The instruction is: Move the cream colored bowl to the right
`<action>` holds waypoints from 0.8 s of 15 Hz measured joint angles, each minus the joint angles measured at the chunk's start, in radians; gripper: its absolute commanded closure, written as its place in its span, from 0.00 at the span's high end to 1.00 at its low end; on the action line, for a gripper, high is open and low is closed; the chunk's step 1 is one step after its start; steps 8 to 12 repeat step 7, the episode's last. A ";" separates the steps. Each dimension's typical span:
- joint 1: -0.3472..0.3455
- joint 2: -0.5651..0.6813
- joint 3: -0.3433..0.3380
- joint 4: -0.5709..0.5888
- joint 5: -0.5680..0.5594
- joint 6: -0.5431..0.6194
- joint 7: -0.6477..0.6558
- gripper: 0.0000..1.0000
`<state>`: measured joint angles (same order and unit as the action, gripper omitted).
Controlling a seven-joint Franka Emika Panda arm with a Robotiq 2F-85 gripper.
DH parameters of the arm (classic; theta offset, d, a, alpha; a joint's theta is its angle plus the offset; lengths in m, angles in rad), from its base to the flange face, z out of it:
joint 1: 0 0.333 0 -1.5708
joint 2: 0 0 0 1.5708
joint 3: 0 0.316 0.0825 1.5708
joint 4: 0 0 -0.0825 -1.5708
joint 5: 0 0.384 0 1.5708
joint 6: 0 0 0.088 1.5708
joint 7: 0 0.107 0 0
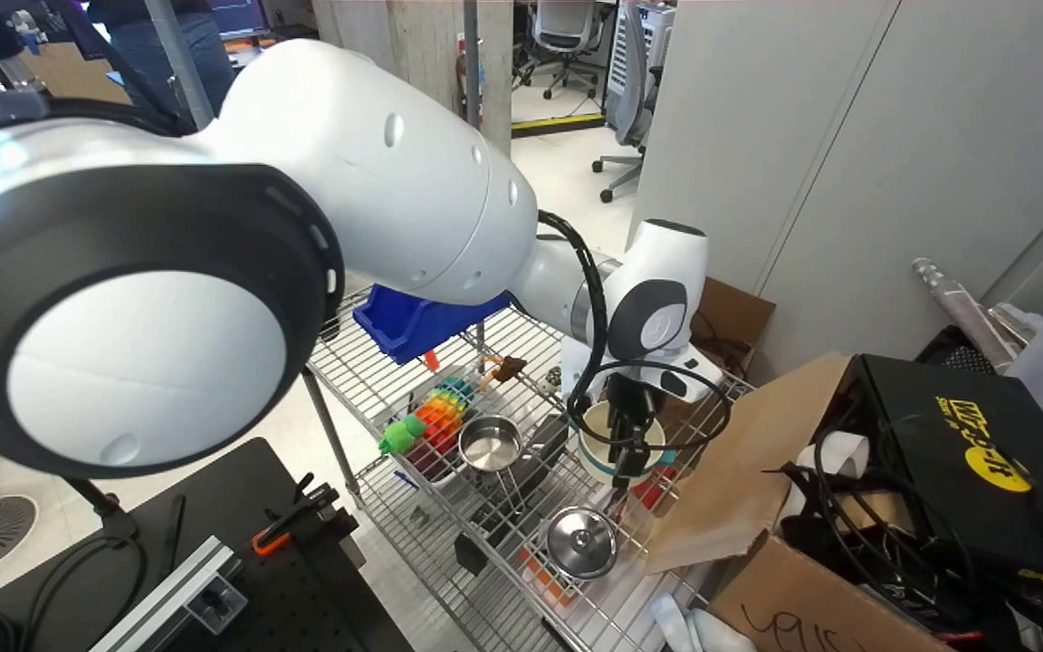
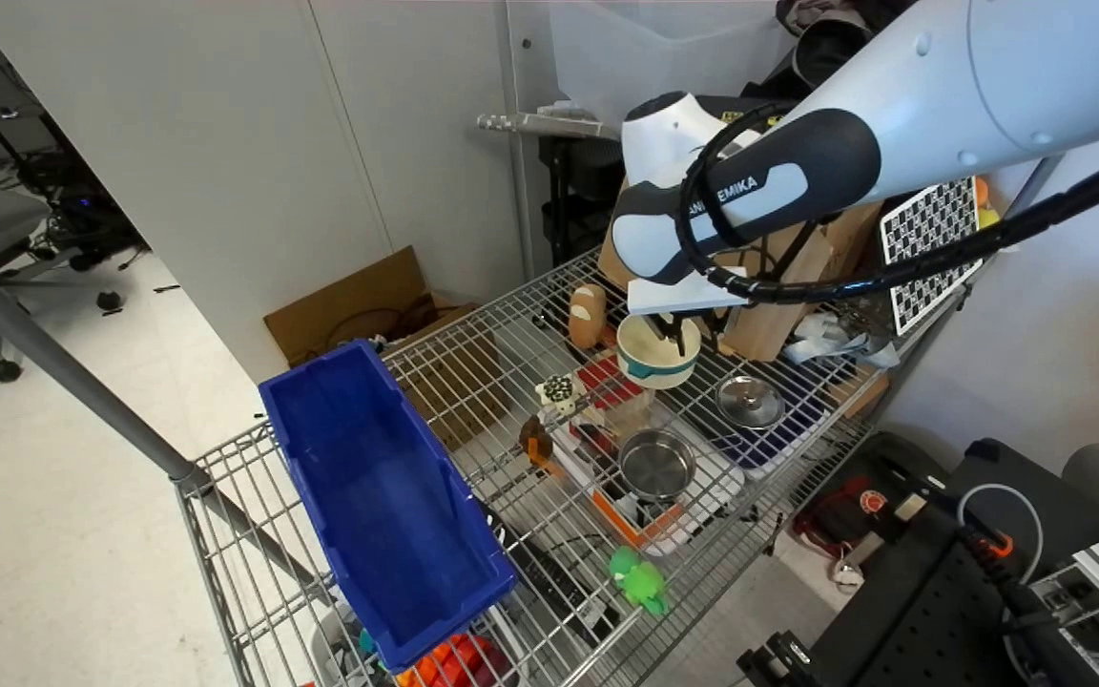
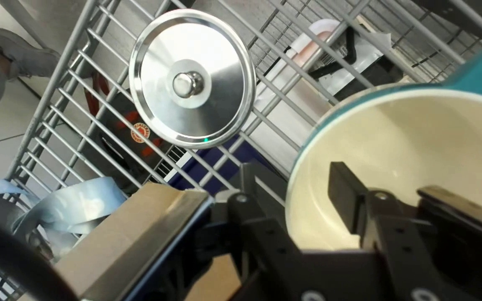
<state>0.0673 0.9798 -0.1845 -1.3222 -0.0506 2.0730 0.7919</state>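
While the wire shelf (image 3: 51,88) is supporting the bowl (image 3: 408,146), probably light, rigid and slick, the pincer (image 3: 294,184) is straddling the rim, fingers (image 3: 343,194) parted, one inside, one outside; that edge is likely offering the best hold.

Bright light, glare on the steel lid (image 3: 192,78), blurry black cable (image 3: 11,263)
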 measured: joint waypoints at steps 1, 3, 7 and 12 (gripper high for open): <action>-0.001 -0.005 0.001 0.000 0.002 -0.002 -0.002 0.87; -0.002 -0.036 0.005 -0.007 0.007 0.000 -0.014 1.00; -0.001 -0.195 0.028 -0.088 0.030 0.033 -0.065 1.00; -0.001 -0.195 0.028 -0.088 0.030 0.033 -0.065 1.00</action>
